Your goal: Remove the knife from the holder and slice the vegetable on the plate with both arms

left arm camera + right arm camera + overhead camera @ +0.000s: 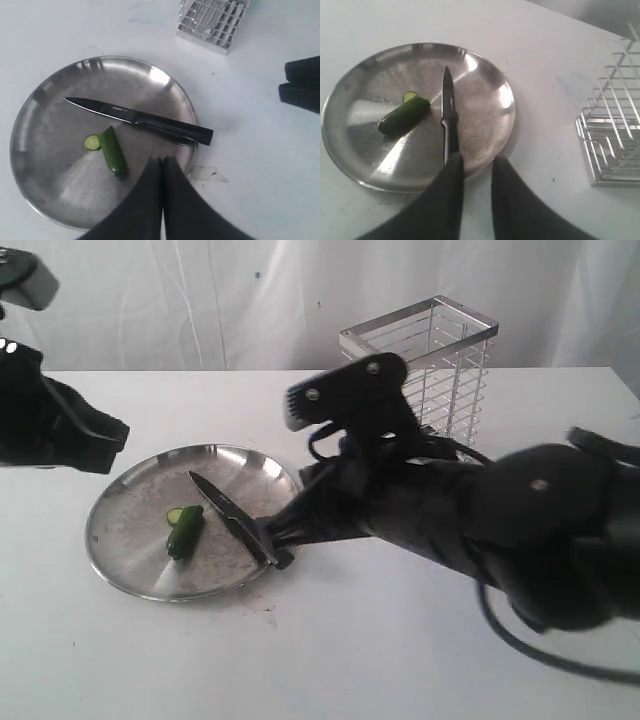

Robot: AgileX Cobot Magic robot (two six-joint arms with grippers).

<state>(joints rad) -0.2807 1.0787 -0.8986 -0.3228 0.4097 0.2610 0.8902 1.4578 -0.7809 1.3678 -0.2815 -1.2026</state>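
**Knife laid on the plate, one slice cut**

The knife (137,119) lies across the plate (45,100), tip toward ten o'clock in the exterior view. The right gripper (472,167), fingers apart, is clear of the handle. The vegetable (113,157) lies beside the blade, a slice (92,143) at its end. The left gripper (162,165) is closed, empty. The holder (425,365) stands at two o'clock.

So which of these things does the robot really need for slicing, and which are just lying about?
Needed for the job:
knife
vegetable, with a cut slice beside it
plate
holder, now without the knife
right end effector
left end effector

Just lying about:
Nothing else, apart from the white table under it all.
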